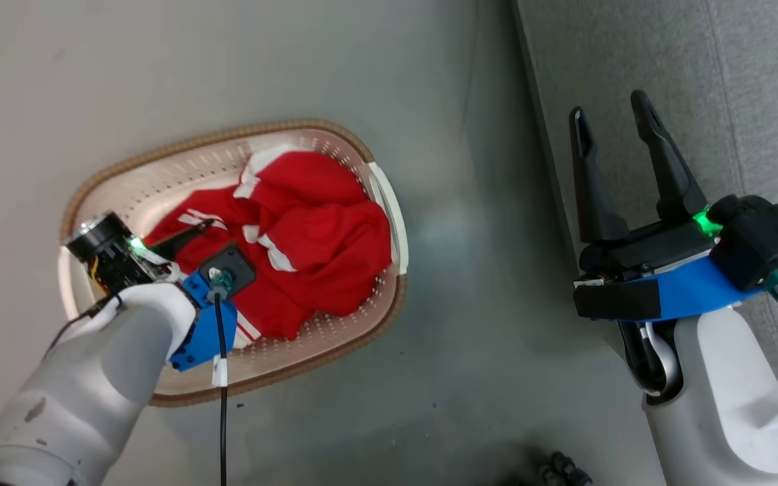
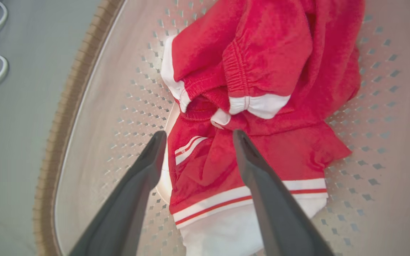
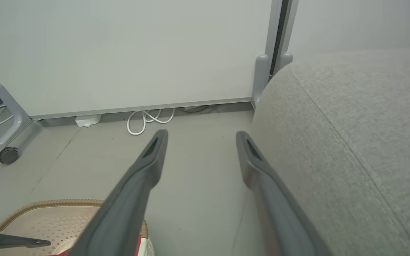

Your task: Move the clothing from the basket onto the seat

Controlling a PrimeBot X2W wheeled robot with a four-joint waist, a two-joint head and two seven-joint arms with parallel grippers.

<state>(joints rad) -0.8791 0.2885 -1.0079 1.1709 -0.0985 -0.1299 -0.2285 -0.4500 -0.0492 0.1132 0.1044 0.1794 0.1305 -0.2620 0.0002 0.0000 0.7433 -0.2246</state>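
one basket (image 1: 159,182) on grey floor (image 1: 463,337)

Soft clothing (image 2: 262,53) in a plastic basket (image 2: 119,89).
The clothing is matt, fleecy cloth with smoother white trim; the basket is smooth, perforated cream plastic under a rough woven-look brown rim. Beside the basket, the floor (image 1: 470,324) has a dull sheen and the seat (image 3: 351,142) is coarse woven fabric.

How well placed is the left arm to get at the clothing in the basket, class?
Probably yes: the left pincer hangs open over the basket, pointing straight at the red clothing, with nothing between them.
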